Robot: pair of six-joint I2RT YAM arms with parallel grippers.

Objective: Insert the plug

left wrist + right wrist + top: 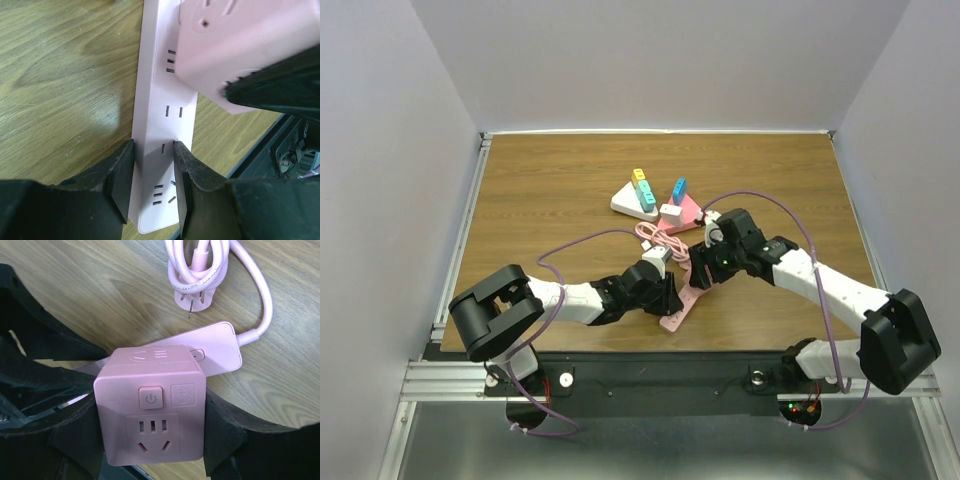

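A pale pink power strip [677, 310] lies on the wooden table near the front edge. My left gripper [665, 290] is shut on its near end; in the left wrist view the fingers [120, 170] clamp both long sides of the strip [160, 115]. My right gripper [705, 268] is shut on a pink cube adapter [152, 410] with a power button and sockets. The cube [240, 45] is right over the strip's middle sockets, and its prongs are hidden. The strip's far end [215, 347] shows behind the cube.
The strip's coiled pink cable and three-pin plug [192, 295] lie behind it [655, 237]. Farther back stand a white triangular base with yellow and teal adapters [638, 195] and a pink base with a blue adapter [682, 203]. The table's front rail [650, 365] is close.
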